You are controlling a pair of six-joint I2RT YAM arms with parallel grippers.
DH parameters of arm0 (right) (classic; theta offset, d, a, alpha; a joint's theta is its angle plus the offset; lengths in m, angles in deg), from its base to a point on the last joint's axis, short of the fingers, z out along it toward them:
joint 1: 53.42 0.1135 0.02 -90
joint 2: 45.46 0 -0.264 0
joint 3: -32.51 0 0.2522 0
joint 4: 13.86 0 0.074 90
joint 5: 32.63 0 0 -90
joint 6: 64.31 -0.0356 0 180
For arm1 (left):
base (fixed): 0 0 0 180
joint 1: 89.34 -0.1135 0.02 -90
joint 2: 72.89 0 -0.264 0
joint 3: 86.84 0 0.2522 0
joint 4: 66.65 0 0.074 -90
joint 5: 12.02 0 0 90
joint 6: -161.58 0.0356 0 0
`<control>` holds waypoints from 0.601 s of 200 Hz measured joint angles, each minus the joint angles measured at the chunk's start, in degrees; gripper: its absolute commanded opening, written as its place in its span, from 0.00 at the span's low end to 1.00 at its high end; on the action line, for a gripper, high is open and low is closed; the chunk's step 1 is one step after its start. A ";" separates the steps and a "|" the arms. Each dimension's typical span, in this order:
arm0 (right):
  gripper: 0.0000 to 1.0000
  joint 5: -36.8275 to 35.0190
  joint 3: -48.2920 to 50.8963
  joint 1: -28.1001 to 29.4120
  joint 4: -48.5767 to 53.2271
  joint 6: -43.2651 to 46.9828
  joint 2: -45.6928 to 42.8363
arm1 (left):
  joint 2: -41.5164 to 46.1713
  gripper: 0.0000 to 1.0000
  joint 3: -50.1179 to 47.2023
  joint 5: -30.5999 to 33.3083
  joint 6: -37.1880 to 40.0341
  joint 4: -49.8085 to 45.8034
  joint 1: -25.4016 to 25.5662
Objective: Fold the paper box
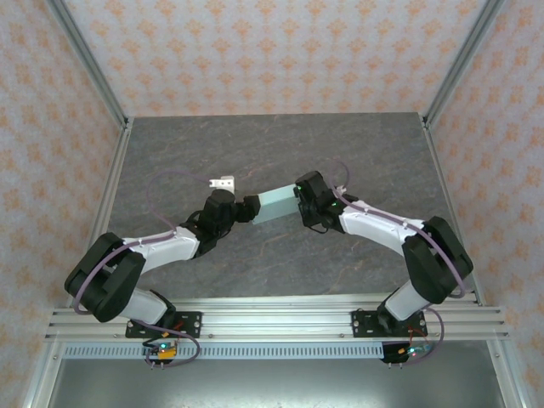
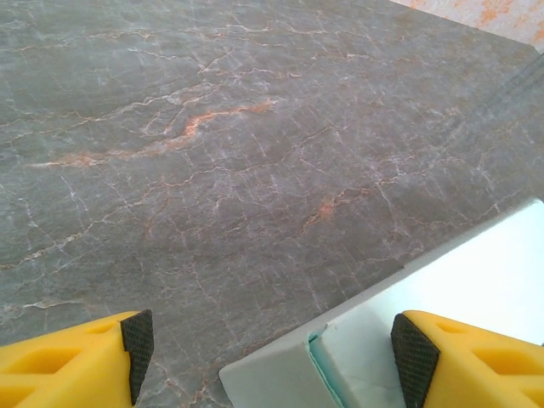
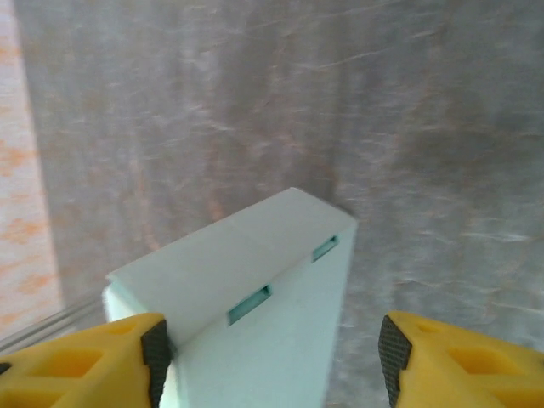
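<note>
Seeming light and easily crushed, the box point(image 1: 274, 204) is thin, probably slick card; grip across its stiff folded edges. It sits mid tabletop point(image 1: 280, 144), one end inside the wide-open left tool point(image 2: 268, 348), the other inside the wide-open right tool point(image 3: 268, 348); pad contact is hard to judge.

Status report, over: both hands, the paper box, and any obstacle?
Left hand open, right hand open. Pale mint-green card box folded up, one end inside each hand. Small white part beyond left hand, apart from box.
</note>
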 measured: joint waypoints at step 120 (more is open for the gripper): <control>0.74 1.01 -9.90 -0.07 6.84 4.76 2.62 | -0.55 0.78 0.55 0.98 0.02 -0.13 0.00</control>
